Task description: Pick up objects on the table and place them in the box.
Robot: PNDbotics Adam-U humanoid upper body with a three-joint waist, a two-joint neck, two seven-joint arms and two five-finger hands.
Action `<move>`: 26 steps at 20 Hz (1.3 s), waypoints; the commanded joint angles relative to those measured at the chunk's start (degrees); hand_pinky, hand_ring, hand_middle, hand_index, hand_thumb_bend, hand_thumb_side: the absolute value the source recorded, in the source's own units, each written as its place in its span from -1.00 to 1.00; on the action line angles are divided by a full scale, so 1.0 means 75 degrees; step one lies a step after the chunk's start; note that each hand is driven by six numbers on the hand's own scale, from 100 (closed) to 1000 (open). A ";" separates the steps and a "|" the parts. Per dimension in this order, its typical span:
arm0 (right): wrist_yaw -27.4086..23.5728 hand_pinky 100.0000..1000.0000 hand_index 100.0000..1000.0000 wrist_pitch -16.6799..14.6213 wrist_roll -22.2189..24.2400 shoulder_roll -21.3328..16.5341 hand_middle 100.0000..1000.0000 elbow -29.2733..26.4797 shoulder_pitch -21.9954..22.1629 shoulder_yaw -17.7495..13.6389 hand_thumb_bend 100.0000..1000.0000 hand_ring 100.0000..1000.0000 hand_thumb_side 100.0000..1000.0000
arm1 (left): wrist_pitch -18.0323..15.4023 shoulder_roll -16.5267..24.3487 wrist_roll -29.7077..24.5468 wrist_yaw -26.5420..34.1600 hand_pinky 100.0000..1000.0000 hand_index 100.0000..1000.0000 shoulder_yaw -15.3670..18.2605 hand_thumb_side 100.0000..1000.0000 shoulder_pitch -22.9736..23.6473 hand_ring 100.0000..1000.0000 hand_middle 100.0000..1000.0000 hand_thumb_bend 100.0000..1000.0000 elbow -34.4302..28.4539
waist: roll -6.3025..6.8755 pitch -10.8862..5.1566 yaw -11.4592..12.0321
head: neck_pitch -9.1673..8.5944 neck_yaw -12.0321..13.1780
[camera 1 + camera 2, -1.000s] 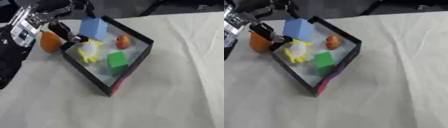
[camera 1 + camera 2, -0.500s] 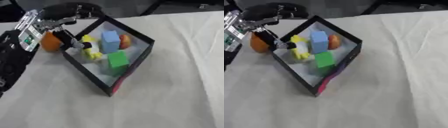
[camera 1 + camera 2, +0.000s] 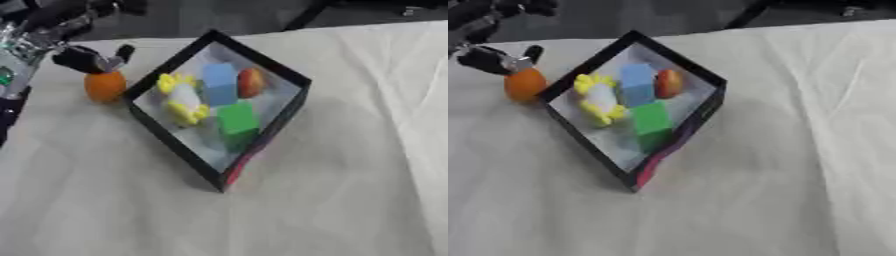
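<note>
Box point(image 3: 166, 135): black, open-topped, set cornerwise on the white-clothed table point(image 3: 350, 175). Contents: blue block point(image 3: 219, 84), green block point(image 3: 236, 119), yellow-and-white toy point(image 3: 182, 99), red-orange fruit point(image 3: 250, 82). No legible writing. Orange fruit point(image 3: 105, 86) sits on the table just outside the box's left wall. Left robot hand point(image 3: 86, 56) directly above the orange fruit, fingers curled; contact cannot be told.

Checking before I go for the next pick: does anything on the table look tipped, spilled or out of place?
Nothing is spilled. The box sits askew, a corner toward the camera. Inside it lie a blue block, a green block, a yellow toy and a reddish piece. An orange object lies outside, under the left hand.
</note>
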 commanded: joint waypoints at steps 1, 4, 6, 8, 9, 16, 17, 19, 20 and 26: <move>0.0058 0.88 0.53 -0.0028 -0.0043 -0.0323 0.06 -0.0070 -0.0038 -0.0124 -1.00 0.21 -0.02 | 0.0545 0.0622 -0.0188 -0.0013 0.86 0.77 0.0383 -0.33 -0.0028 0.99 0.67 -1.00 0.0220 | 0.0068 -0.0186 0.0008 | 0.0015 -0.0052; 0.0062 0.88 0.53 -0.0053 -0.0038 -0.0333 0.06 -0.0072 -0.0032 -0.0117 -1.00 0.21 -0.03 | 0.0929 0.0688 -0.0574 -0.0300 0.87 0.76 0.0426 -0.20 0.0085 0.99 0.62 -1.00 0.0385 | 0.0040 -0.0179 0.0017 | 0.0007 -0.0056; 0.0068 0.88 0.53 -0.0066 -0.0030 -0.0338 0.06 -0.0068 -0.0029 -0.0106 -1.00 0.21 -0.03 | 0.1068 0.0692 -0.0886 -0.0405 0.88 0.75 0.0418 -0.16 0.0134 1.00 0.61 -1.00 0.0412 | 0.0020 -0.0171 0.0021 | 0.0007 -0.0059; 0.0077 0.88 0.53 -0.0078 -0.0024 -0.0343 0.06 -0.0059 -0.0027 -0.0101 -1.00 0.21 -0.03 | 0.1176 0.0690 -0.1152 -0.0442 0.89 0.76 0.0406 0.03 0.0168 1.00 0.62 -1.00 0.0400 | 0.0010 -0.0163 0.0028 | 0.0006 -0.0056; 0.0081 0.88 0.53 -0.0081 -0.0022 -0.0345 0.06 -0.0056 -0.0026 -0.0100 -1.00 0.21 -0.03 | 0.1213 0.0686 -0.1273 -0.0415 0.89 0.76 0.0399 0.06 0.0180 1.00 0.62 -1.00 0.0386 | 0.0009 -0.0160 0.0032 | 0.0005 -0.0058; 0.0108 0.88 0.53 -0.0092 0.0000 -0.0353 0.06 -0.0033 -0.0010 -0.0090 -1.00 0.21 -0.03 | 0.1005 0.0706 -0.2110 -0.0380 0.95 0.72 0.0368 -0.08 0.0237 1.00 0.55 -0.92 0.0184 | 0.0010 -0.0152 0.0049 | 0.0002 -0.0088; 0.0111 0.88 0.53 -0.0093 0.0004 -0.0353 0.06 -0.0031 -0.0011 -0.0088 -1.00 0.21 -0.02 | 0.0960 0.0707 -0.2161 -0.0462 0.96 0.72 0.0372 -0.29 0.0238 0.99 0.54 -0.91 0.0166 | 0.0011 -0.0150 0.0051 | -0.0001 -0.0088; 0.0117 0.88 0.53 -0.0089 0.0011 -0.0348 0.06 -0.0026 -0.0017 -0.0083 -1.00 0.21 -0.02 | 0.0900 0.0672 -0.2231 -0.0589 0.97 0.74 0.0386 -0.40 0.0226 0.99 0.56 -0.92 0.0188 | 0.0010 -0.0142 0.0054 | -0.0016 -0.0081; 0.0118 0.88 0.53 -0.0087 0.0018 -0.0344 0.06 -0.0025 -0.0022 -0.0079 -1.00 0.21 -0.02 | 0.0889 0.0650 -0.2245 -0.0635 0.97 0.76 0.0397 -0.42 0.0213 1.00 0.57 -0.89 0.0210 | 0.0009 -0.0137 0.0053 | -0.0024 -0.0078; 0.0130 0.88 0.53 -0.0095 0.0055 -0.0330 0.05 -0.0027 -0.0057 -0.0059 -1.00 0.21 -0.03 | 0.0899 0.0518 -0.1978 -0.1252 0.98 0.88 0.0441 -0.42 0.0179 1.00 0.62 -0.65 0.0307 | -0.0004 -0.0080 0.0004 | -0.0084 -0.0063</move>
